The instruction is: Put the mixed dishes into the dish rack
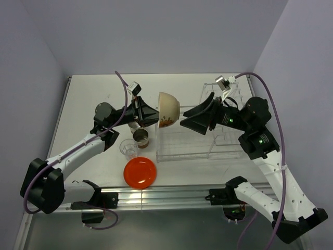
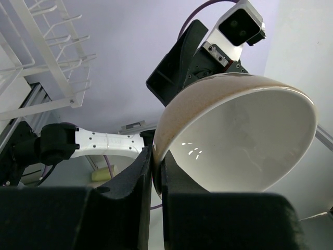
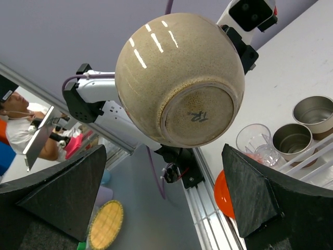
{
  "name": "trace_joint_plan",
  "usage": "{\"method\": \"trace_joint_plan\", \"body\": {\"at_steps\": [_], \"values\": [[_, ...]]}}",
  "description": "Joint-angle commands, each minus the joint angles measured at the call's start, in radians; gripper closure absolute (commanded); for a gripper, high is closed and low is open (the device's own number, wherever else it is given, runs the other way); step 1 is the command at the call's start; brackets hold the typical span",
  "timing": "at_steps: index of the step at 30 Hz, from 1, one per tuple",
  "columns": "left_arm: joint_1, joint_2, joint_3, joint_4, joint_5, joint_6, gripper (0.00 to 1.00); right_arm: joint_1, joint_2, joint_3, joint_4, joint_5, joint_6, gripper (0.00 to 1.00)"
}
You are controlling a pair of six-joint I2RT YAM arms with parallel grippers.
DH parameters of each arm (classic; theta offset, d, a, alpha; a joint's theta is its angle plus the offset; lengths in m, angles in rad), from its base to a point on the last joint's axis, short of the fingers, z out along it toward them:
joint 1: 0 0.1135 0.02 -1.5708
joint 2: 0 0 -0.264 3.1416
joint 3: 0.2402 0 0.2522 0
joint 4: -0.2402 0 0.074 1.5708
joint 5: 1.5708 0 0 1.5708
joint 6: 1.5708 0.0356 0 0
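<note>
Currently left hand (image 1: 152,115) pinches beige bowl (image 1: 169,108) rim, aloft; right hand (image 1: 195,119) gapes wide, empty, facing its base. Likely glazed ceramic: stiff, heavyish, slippery, breakable; rim pinch suits.

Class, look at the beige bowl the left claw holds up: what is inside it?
The beige bowl shows only a bare white inside with light glints; nothing in it. The left claw pinches its rim and covers the lowest part.

A robotics lab: white table (image 1: 83,104) walled by plain panels (image 1: 156,36), aluminium rail (image 1: 171,194), person (image 3: 13,119) beyond.
</note>
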Motion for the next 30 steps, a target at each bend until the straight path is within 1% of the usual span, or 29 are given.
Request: {"method": "trace_joint_plan", "body": {"at_steps": [1, 3, 4, 6, 7, 8, 9, 10, 11, 13, 16, 18, 22, 30], "values": [[-0.01, -0.01, 0.008, 0.112, 0.003, -0.01, 1.0, 0.018, -0.02, 0.013, -0.016, 0.043, -0.046, 0.0], [-0.01, -0.017, 0.006, 0.069, 0.001, 0.004, 1.0, 0.026, -0.02, 0.025, -0.05, 0.076, -0.063, 0.0], [-0.01, -0.022, 0.006, 0.043, 0.001, 0.016, 1.0, 0.035, -0.013, 0.044, -0.093, 0.089, -0.086, 0.0], [-0.01, -0.039, 0.017, -0.032, -0.008, 0.082, 1.0, 0.047, -0.005, 0.071, -0.151, 0.135, -0.11, 0.0], [-0.01, -0.045, 0.058, -0.226, -0.017, 0.139, 1.0, 0.057, 0.001, 0.103, -0.212, 0.196, -0.135, 0.0], [-0.01, -0.053, 0.086, -0.349, -0.037, 0.277, 1.0, 0.08, 0.015, 0.12, -0.24, 0.228, -0.144, 0.0], [-0.01, -0.065, 0.122, -0.479, -0.066, 0.347, 1.0, 0.092, 0.021, 0.136, -0.269, 0.262, -0.152, 0.0], [-0.01, -0.066, 0.184, -0.676, -0.127, 0.409, 1.0, 0.106, 0.03, 0.165, -0.317, 0.323, -0.157, 0.0], [-0.01, -0.069, 0.198, -0.727, -0.15, 0.471, 1.0, 0.138, 0.046, 0.176, -0.329, 0.346, -0.166, 0.0], [-0.01, -0.082, 0.194, -0.74, -0.163, 0.475, 1.0, 0.17, 0.056, 0.188, -0.348, 0.407, -0.169, 0.0], [-0.01, -0.083, 0.19, -0.749, -0.171, 0.481, 1.0, 0.225, 0.063, 0.177, -0.329, 0.443, -0.155, 0.0], [-0.008, -0.083, 0.184, -0.731, -0.16, 0.474, 1.0, 0.248, 0.078, 0.183, -0.341, 0.489, -0.154, 0.0], [-0.008, -0.091, 0.18, -0.723, -0.154, 0.472, 1.0, 0.334, 0.119, 0.2, -0.368, 0.584, -0.161, 0.0], [-0.01, -0.103, 0.178, -0.737, -0.157, 0.48, 1.0, 0.42, 0.142, 0.219, -0.352, 0.718, -0.132, 0.0]]}}
